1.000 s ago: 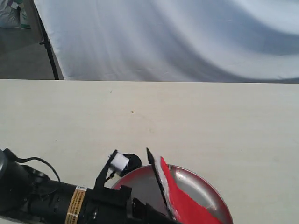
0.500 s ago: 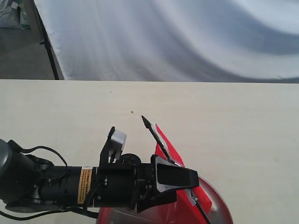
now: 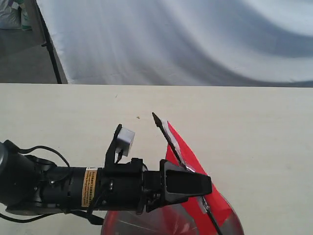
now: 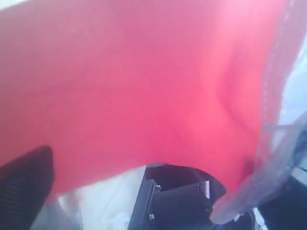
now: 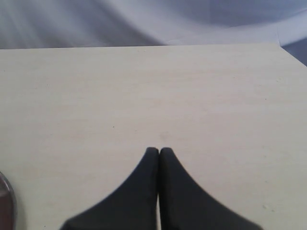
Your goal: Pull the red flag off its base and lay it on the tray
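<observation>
- Status: the left claw (image 3: 198, 188) is open against the stick (image 3: 168, 139) of the red flag (image 3: 188, 159). The flag leans on it, tilted above the far edge of the tray (image 3: 235, 224), with the pointed end up and away from the tray. The base is not visible in any view; the left arm may be hiding it. The flag is not gripped, and laying it flat on the tray remains.
- Status: the right claw (image 5: 159, 151) is pressed closed on nothing and hovers over bare table (image 3: 254, 127), well apart from the flag.
- Risk, overshoot: part of the stick and cloth projects beyond the far rim of the tray. If the claw draws away in this position, the flag is likely to fall back into the tray.
- Risk, slip: the stick is thin and only leans on the open claw. A fast rotation could let it pivot on the claw and change the landing angle.
- Risk, early drop: a fall from this height onto polished steel could let the stick bounce or slide out of the shallow dish.
- Risk, snag: cloth fills the left wrist view and hangs against the claw. It may stay caught on an open finger and drag the flag back out.
- Risk, blind lowering: the covered wrist camera gives no view of the tray, so a hard descent could strike or shift it.
</observation>
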Available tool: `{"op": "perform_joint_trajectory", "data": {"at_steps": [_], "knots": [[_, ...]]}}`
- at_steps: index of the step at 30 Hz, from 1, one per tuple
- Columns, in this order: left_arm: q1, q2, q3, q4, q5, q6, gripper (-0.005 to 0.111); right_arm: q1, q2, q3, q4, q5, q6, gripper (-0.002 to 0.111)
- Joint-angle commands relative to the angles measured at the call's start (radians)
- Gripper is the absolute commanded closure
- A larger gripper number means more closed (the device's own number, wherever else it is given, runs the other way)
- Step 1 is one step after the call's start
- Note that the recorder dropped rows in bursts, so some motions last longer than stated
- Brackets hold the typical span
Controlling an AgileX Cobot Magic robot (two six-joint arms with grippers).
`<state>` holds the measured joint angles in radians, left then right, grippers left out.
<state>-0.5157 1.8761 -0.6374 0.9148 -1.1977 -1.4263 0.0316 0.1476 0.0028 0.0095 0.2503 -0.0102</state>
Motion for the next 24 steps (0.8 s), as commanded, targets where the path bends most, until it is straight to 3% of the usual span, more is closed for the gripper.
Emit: {"op": "perform_joint_trajectory", "data": {"at_steps": [1,2,4,5,6,7,9,13,14,18,19,23,24], "knots": [[0.006,-0.021,-0.011,0.005,0.395,-0.099,0.004,-0.003,-0.004,-0.003,-0.003,0.002,-0.003,0.109],[0.006,-0.024,-0.009,0.022,0.346,-0.099,0.004,-0.003,-0.004,-0.003,-0.003,0.002,-0.003,0.109],[0.006,-0.028,-0.011,0.041,0.001,0.025,0.004,-0.003,-0.004,-0.003,-0.003,0.002,-0.003,0.109],[0.006,-0.028,-0.011,0.011,-0.023,0.147,0.004,-0.003,-0.004,-0.003,-0.003,0.002,-0.003,0.109],[0.006,-0.028,-0.011,-0.024,-0.019,0.14,0.004,-0.003,-0.004,-0.003,-0.003,0.002,-0.003,0.109],[0.006,-0.028,-0.011,-0.076,0.267,0.016,0.004,-0.003,-0.004,-0.003,-0.003,0.002,-0.003,0.109],[0.006,-0.028,-0.011,-0.068,0.373,-0.023,0.004,-0.003,-0.004,-0.003,-0.003,0.002,-0.003,0.109],[0.006,-0.028,-0.011,0.023,0.05,0.044,0.004,-0.003,-0.004,-0.003,-0.003,0.002,-0.003,0.109],[0.006,-0.031,-0.011,0.014,0.043,0.074,0.004,-0.003,-0.004,-0.003,-0.003,0.002,-0.003,0.109],[0.006,-0.059,-0.011,-0.013,0.475,-0.038,0.004,-0.003,-0.004,-0.003,-0.003,0.002,-0.003,0.109],[0.006,-0.066,-0.009,0.025,0.466,-0.053,0.004,-0.003,-0.004,-0.003,-0.003,0.002,-0.003,0.109],[0.006,-0.103,-0.011,0.093,0.129,0.031,0.004,-0.003,-0.004,-0.003,-0.003,0.002,-0.003,0.109],[0.006,-0.112,-0.011,0.072,0.117,0.041,0.004,-0.003,-0.004,-0.003,-0.003,0.002,-0.003,0.109]]}}
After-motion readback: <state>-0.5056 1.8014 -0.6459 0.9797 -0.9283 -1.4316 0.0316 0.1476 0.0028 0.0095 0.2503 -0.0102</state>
